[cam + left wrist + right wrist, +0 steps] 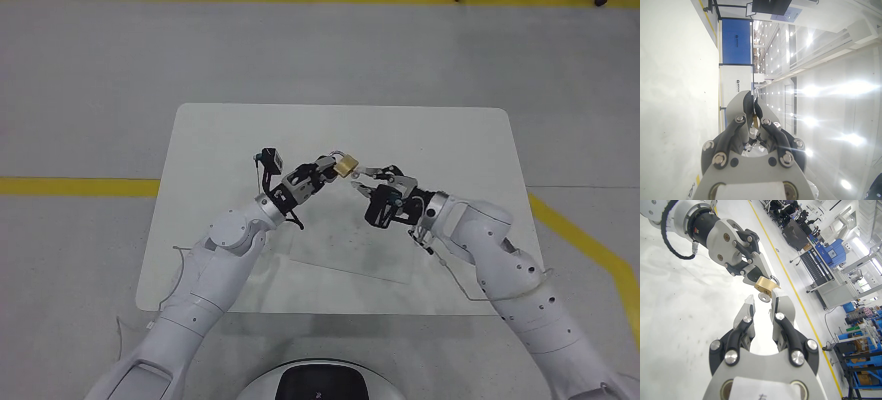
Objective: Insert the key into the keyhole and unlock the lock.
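The left pincer (761, 278) is clenched on a brass padlock (766, 285), holding it above the middle of the white worktop (230, 135), somewhat nearer the far edge. A silver key (763, 297) sits in the keyhole, its round head sticking out. The right pincer (762, 297) is released, its fingers (748, 306) spread either side of that head.
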